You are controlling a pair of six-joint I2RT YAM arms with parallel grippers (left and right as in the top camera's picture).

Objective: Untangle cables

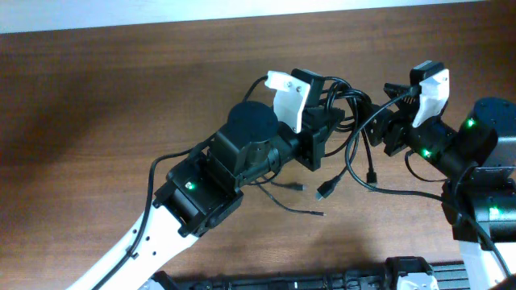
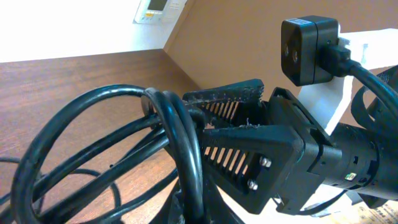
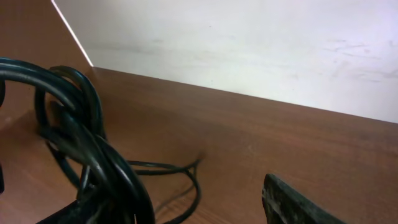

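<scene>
Here, your left gripper pinches the glossy round black cables, your right gripper gapes wide at 3 o'clock, and the smooth wooden table stretches bare toward 9 o'clock.

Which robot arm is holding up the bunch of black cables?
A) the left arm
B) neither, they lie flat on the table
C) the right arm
A: the cables are caught in the shut jaws of the left arm; the right arm has open jaws.
</scene>
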